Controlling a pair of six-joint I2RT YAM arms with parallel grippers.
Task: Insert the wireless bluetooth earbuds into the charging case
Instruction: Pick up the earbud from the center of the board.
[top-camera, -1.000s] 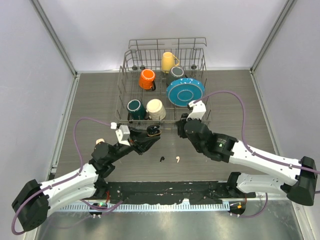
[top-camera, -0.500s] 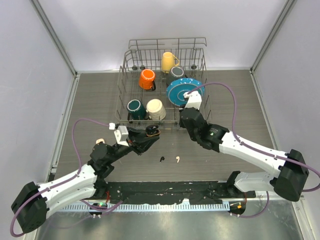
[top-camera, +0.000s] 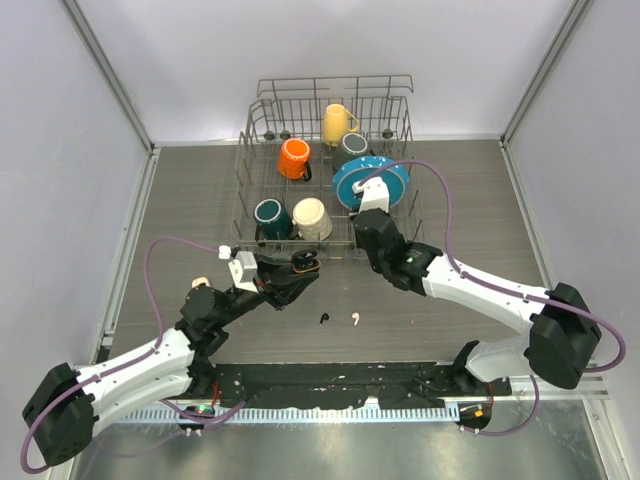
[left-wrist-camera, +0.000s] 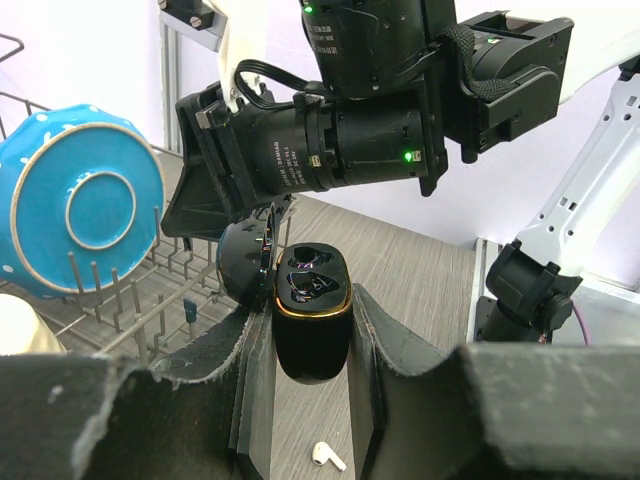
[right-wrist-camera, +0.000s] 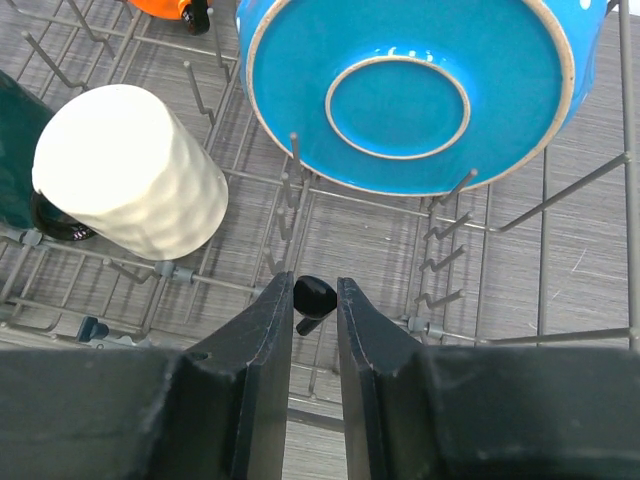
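walls (top-camera: 330, 40): we see pale, plain panels on three sides
tabletop (top-camera: 190, 190): we see dark grey wood grain

Charging case (left-wrist-camera: 310, 325) open, upright; black earbud (right-wrist-camera: 313, 297) pinched; white earbud (top-camera: 355, 319), dark earbud (top-camera: 322, 319) loose.

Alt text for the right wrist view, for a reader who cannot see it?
The right gripper pinches a small black earbud between its fingertips, over a wire dish rack. In the rack below are a blue dish, a cream mug and, at the left edge, part of a dark green mug.
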